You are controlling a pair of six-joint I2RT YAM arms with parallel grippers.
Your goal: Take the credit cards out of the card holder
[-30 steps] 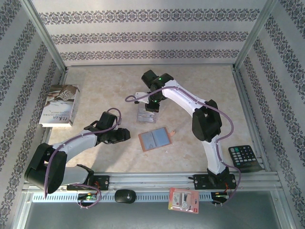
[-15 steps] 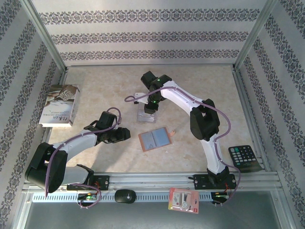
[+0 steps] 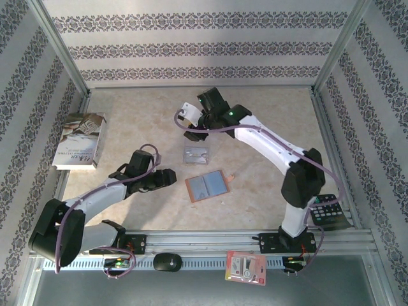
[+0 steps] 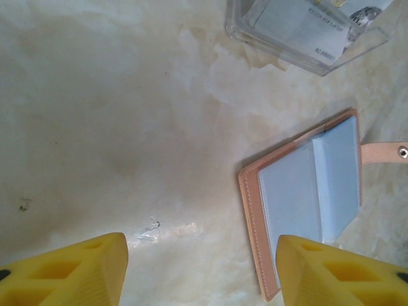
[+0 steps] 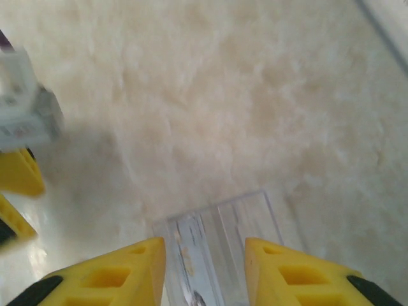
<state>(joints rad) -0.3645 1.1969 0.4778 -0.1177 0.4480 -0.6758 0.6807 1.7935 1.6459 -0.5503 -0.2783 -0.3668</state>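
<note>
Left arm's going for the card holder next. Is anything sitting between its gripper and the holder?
Nothing visible. Only bare table separates the open left gripper from the card holder, which lies open and flat. The clear sleeve sits farther back, off that line.
</note>
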